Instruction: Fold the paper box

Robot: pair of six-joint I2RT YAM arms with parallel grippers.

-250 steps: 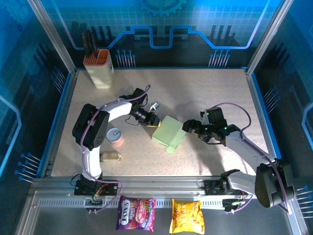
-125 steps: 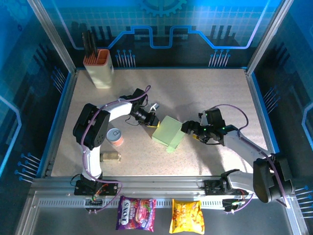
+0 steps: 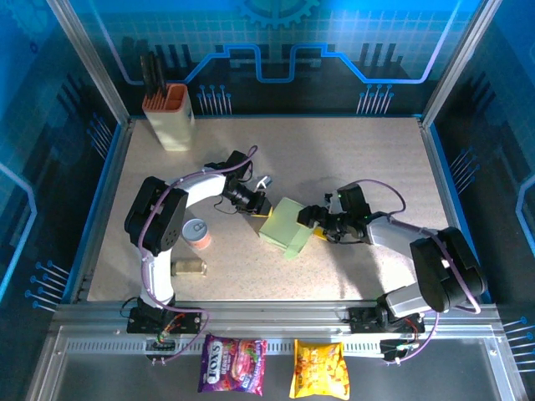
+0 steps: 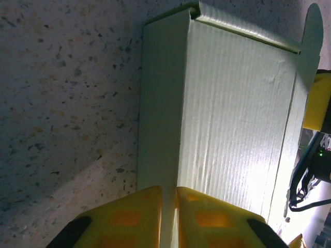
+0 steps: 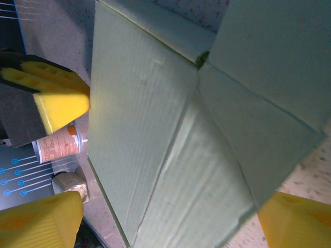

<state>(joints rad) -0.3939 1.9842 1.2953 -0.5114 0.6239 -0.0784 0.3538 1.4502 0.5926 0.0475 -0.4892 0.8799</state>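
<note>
Box [image 3: 287,225], mint green, lies near the middle of the table [image 3: 359,159], between the two grippers. Left gripper [image 3: 261,206] is clenched on the box's left wall edge. Right gripper [image 3: 313,219] is spread wide, its fingers straddling the flap end.

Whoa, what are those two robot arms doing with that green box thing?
They are working on folding the paper box, which lies in the middle of the table. The left gripper is pinched shut on a thin edge of it. The right gripper is open at the opposite end, its fingers either side of the flaps there.
</note>
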